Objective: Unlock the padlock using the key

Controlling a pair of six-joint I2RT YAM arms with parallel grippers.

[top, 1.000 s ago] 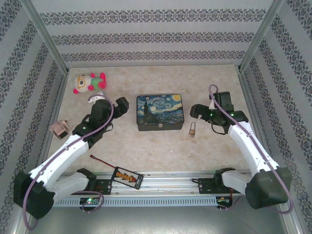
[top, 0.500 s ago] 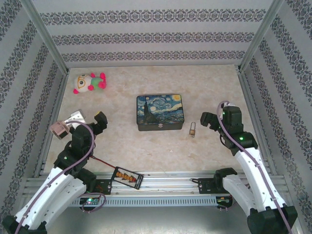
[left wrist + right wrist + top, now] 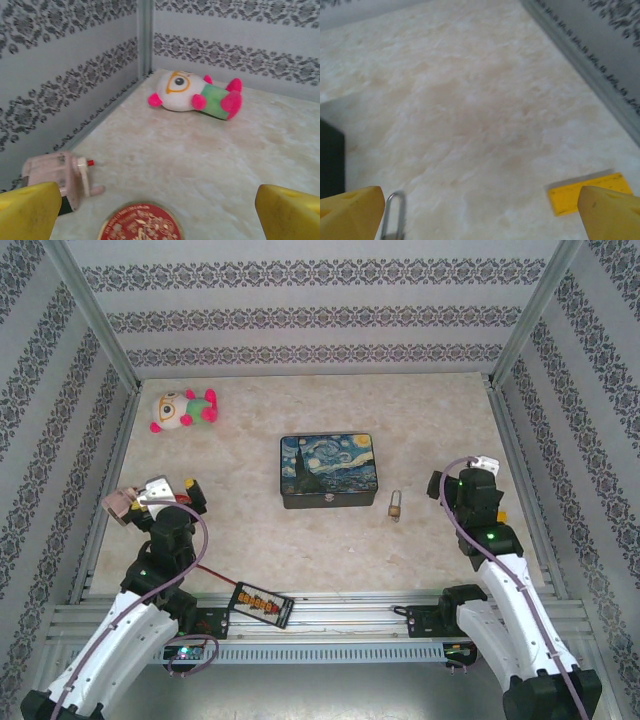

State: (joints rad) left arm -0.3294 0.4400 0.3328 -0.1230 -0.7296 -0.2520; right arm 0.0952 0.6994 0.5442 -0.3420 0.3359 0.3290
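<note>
Nearest, the left end effector [image 3: 160, 215] hangs over the left side of the surface [image 3: 300, 540], fingers spread wide and empty, well apart from the work. The right end effector [image 3: 480, 215] is also wide open and holds nothing. The padlock [image 3: 396, 506] lies on the surface just to its left, close by its left fingertip. Its long axis runs near-to-far, with the shackle [image 3: 394, 210] pointing away. The right arm is clearly the nearer one. Beyond sits the tin box [image 3: 329, 470], and farthest the plush toy [image 3: 183, 408].
</note>
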